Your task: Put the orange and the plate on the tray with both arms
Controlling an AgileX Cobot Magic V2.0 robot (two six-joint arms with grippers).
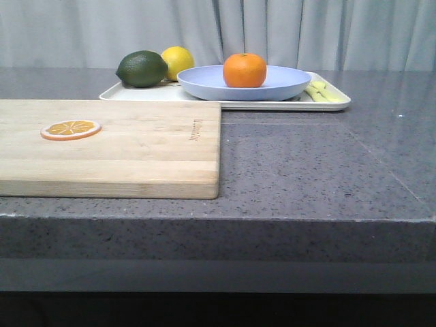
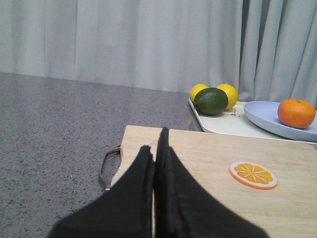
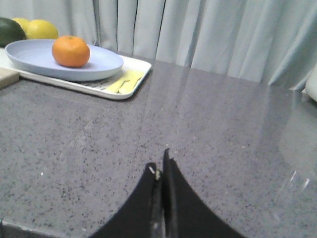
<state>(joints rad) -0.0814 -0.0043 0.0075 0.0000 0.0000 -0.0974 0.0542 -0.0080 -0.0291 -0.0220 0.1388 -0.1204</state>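
Wooden cutting board (image 1: 109, 146) lies nearest, at nine o'clock on the grey counter (image 1: 327, 170), an orange slice (image 1: 71, 129) on it. Both the left gripper (image 2: 156, 151) and right gripper (image 3: 159, 171) have fingers pressed together, holding nothing. Farther, at twelve o'clock, the tray (image 1: 272, 104) carries the plate (image 1: 204, 85) holding the orange (image 1: 244, 70), beside a lime (image 1: 142, 69) and lemon (image 1: 178, 60).

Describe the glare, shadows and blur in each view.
Front view: soft, even light; the board casts hardly any shadow, and all is sharp. Left wrist view: the shut left gripper is a dark, blurred mass; the orange is fairly crisp. Right wrist view: pale curtain reflections streak the table; the shut right gripper is soft-edged.
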